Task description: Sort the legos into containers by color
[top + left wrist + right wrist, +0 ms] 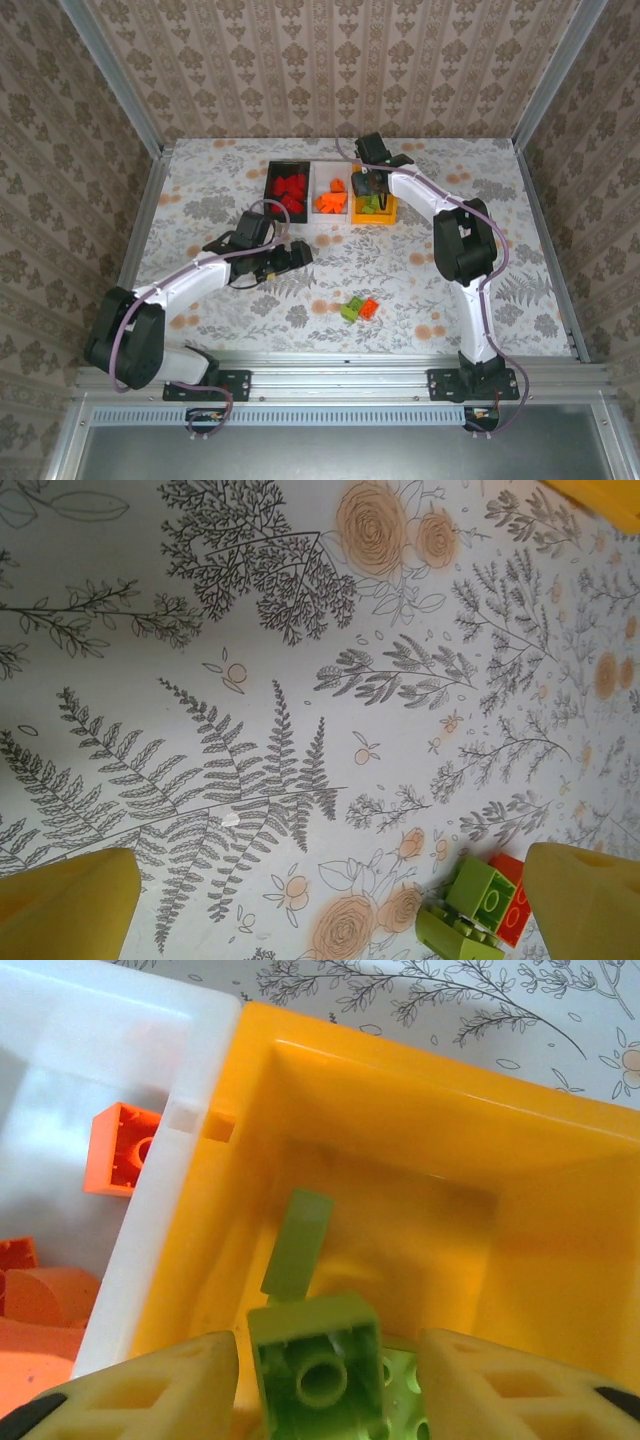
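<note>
Three containers stand in a row at the back: a black bin [270, 185] with red legos [290, 190], a white bin [318, 170] with orange legos [331, 200], and a yellow bin [372, 219] with green ones. My right gripper [370, 187] hangs over the yellow bin [400, 1130]. Its jaws [330, 1380] stand open, with a light green lego [315, 1360] loose between them and a gap on each side. My left gripper [300, 255] is open low over the table [325, 910]. Two green legos [485, 895] and an orange-red lego [512, 905] lie by its right finger.
Inside the yellow bin lie a thin green piece [298, 1245] and a studded green lego [405, 1400]. The white bin's wall [150, 1040] adjoins it, an orange lego [125, 1150] inside. The loose green [351, 310] and orange-red [369, 307] legos sit near the table's front middle.
</note>
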Robot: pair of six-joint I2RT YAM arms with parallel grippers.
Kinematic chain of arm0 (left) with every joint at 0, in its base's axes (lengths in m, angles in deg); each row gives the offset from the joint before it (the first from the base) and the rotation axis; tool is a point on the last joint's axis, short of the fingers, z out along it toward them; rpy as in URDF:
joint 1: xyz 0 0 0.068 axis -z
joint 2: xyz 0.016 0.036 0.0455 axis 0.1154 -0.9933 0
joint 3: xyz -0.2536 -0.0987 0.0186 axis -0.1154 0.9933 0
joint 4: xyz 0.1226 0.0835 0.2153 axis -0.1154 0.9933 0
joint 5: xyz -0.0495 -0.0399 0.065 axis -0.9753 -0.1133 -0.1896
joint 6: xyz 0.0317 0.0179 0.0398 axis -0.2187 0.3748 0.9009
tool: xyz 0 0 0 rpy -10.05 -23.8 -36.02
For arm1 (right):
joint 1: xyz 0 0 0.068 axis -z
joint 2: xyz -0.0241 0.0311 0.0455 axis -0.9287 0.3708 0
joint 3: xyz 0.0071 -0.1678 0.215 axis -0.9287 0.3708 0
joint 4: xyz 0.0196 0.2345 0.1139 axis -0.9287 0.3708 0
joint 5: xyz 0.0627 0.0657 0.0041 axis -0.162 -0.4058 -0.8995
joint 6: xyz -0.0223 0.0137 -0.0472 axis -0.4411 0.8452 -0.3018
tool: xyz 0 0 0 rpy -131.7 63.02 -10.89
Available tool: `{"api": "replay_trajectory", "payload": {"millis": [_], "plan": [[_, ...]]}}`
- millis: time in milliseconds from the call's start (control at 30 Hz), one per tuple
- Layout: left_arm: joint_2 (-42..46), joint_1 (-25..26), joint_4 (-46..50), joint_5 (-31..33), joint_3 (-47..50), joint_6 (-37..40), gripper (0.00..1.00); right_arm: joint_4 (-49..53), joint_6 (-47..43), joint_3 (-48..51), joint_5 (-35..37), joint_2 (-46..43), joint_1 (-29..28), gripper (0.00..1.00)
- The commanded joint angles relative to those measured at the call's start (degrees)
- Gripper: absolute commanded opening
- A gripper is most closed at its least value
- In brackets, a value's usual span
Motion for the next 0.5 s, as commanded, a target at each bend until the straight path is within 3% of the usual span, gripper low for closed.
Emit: {"api": "replay_trajectory", "payload": {"millis": [0,300,467], "plan": [[0.09,-0.4,2.2,0.48,-1.86,1.62,1.0,1.44,0.51,0.44,-0.97,-4.2,-0.34,0.56],[4.91,-1.22,5.72,2.57,-2.02,3.08,1.0,-4.68,2.98,14.44,3.9,-22.51,-4.41,0.59],[9.25,-3.83,5.32,3.51,2.09,1.99,1.0,-5.83,2.99,30.48,6.32,-35.47,-14.61,0.54]]}}
